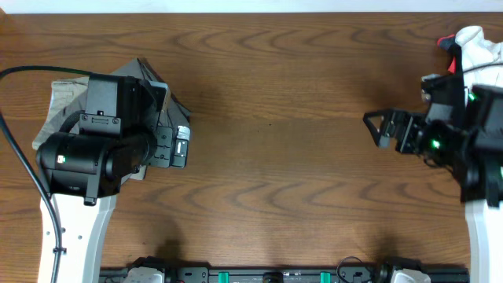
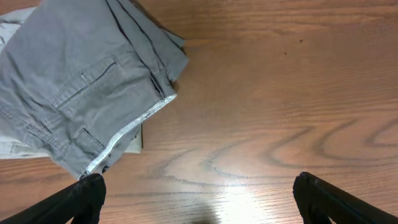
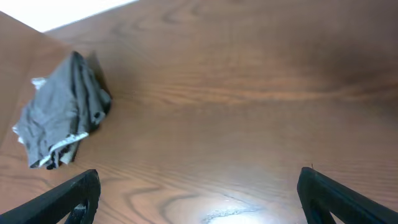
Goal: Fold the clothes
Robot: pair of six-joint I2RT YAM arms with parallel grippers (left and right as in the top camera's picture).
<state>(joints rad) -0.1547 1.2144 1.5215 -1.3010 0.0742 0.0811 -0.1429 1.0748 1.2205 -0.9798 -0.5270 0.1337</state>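
Note:
The grey shorts [image 1: 161, 85] lie folded in a bundle at the table's left, mostly hidden under my left arm in the overhead view. The left wrist view shows them [image 2: 81, 81] with a pocket, seams and a pale inner waistband edge, lying on top of a paler beige garment [image 2: 15, 149]. The right wrist view shows them far off [image 3: 62, 118]. My left gripper [image 1: 181, 146] [image 2: 199, 193] is open and empty over bare wood, just right of the shorts. My right gripper [image 1: 377, 130] [image 3: 199, 190] is open and empty at the right side, far from the shorts.
The beige garment [image 1: 59, 94] sticks out from under the shorts at the far left. A white-and-black garment with a red bit [image 1: 475, 43] lies at the back right corner, behind my right arm. The brown wooden table [image 1: 275, 157] lies between the two grippers.

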